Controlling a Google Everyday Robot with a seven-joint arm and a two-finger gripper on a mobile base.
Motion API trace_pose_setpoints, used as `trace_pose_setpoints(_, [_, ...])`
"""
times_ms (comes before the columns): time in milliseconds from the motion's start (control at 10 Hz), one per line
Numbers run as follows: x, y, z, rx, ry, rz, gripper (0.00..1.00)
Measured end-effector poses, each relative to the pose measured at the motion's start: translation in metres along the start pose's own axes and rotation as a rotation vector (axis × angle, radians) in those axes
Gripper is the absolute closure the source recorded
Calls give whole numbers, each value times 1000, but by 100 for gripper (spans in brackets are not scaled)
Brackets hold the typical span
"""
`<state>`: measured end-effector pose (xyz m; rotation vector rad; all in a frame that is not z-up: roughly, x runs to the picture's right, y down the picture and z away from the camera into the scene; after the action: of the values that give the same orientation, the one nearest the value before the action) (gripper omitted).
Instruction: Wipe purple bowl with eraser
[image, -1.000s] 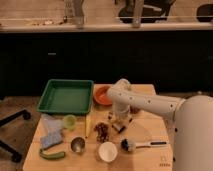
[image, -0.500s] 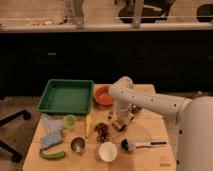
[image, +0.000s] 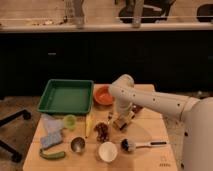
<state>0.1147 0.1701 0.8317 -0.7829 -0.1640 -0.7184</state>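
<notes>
The bunch of grapes is a dark maroon bumpy shape on the wooden table (image: 150, 157), in front of the orange bowl (image: 102, 95). My gripper (image: 120, 120) hangs from the white arm (image: 150, 102) and is low over the table, just right of the grapes. A small pale tan block, the eraser (image: 119, 123), sits right at the gripper's tip. I cannot tell whether the eraser touches the purple bowl.
A green tray (image: 67, 96) stands at the back left. A white cup (image: 107, 150), a black-headed brush (image: 128, 145), a metal cup (image: 77, 144), a small green cup (image: 70, 121), a blue-grey sponge (image: 51, 140) and a yellow item (image: 90, 124) lie around the grapes.
The arm's elbow has shifted slightly; the gripper has risen a little beside the grapes.
</notes>
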Motion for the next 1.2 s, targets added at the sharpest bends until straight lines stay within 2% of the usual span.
trace_pose_setpoints(800, [10,3,-26,22,42,32,100])
trace_pose_setpoints(1100, [21,-4,-35,40,53,52,100])
trace_pose_setpoints(1200, [27,-13,-37,47,57,52,100])
